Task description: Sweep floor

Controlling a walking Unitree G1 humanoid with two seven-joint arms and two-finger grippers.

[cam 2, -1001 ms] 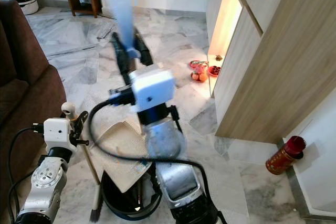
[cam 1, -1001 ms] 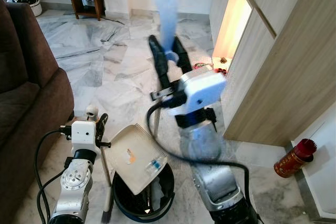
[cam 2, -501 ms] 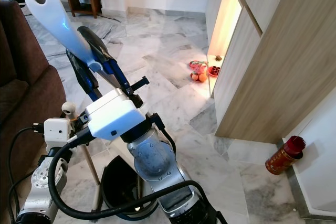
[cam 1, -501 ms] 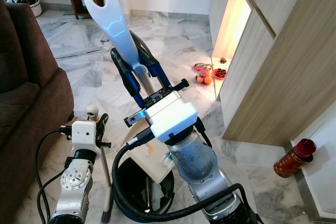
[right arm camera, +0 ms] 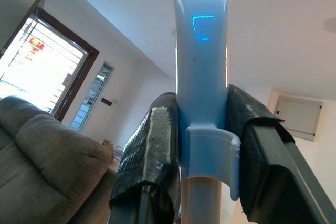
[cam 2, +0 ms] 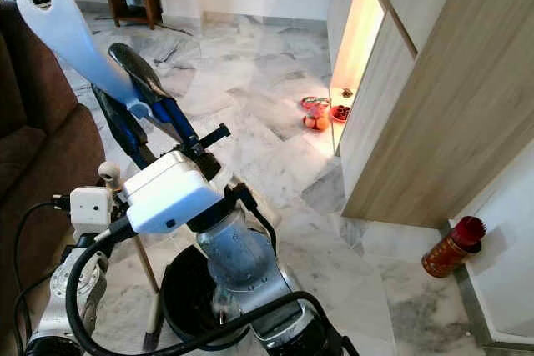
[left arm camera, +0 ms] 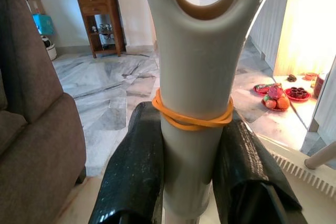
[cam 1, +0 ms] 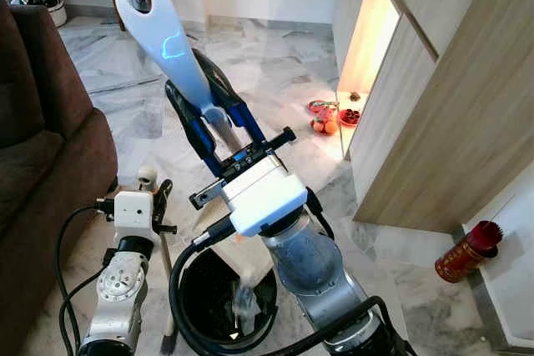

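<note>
The right gripper [cam 1: 207,110], raised at about 11 o'clock from the robot's chest, has its two black fingers [right arm camera: 152,156] clamped on the pale blue dustpan handle [cam 1: 158,31], which tilts up toward 11 o'clock over the black bin [cam 1: 200,293] below. The left gripper [left arm camera: 191,140], low at 8 o'clock, holds the grey broom handle [left arm camera: 197,77] just under its orange rubber band [left arm camera: 191,119]. A brown sofa [cam 1: 42,147] lies at 9 o'clock, a red canister [cam 1: 467,252] at 4 o'clock on the marble floor [cam 1: 209,64].
</note>
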